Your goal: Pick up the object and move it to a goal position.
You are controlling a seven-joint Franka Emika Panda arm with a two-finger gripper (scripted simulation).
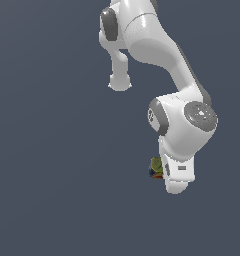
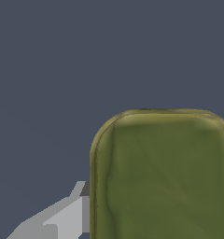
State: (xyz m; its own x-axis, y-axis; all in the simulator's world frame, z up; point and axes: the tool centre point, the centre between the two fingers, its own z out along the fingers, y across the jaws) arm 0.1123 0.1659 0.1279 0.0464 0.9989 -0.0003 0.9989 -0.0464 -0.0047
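In the exterior view the white arm reaches down and its gripper (image 1: pixel 175 174) is seen from above. The object (image 1: pixel 156 167), small and boxy, olive-green with brown-red and dark patches, sticks out from under the hand on the exterior view's left. In the wrist view the object's olive-green top (image 2: pixel 163 177) fills much of the picture, very close to the camera. One grey finger (image 2: pixel 62 217) lies flush against the object's side. The other finger is hidden behind the object. The gripper looks shut on the object.
A plain dark blue-grey floor (image 1: pixel 52 175) lies all around. The arm's own elbow and base links (image 1: pixel 137 30) stand at the top of the exterior view. No goal marker shows in either view.
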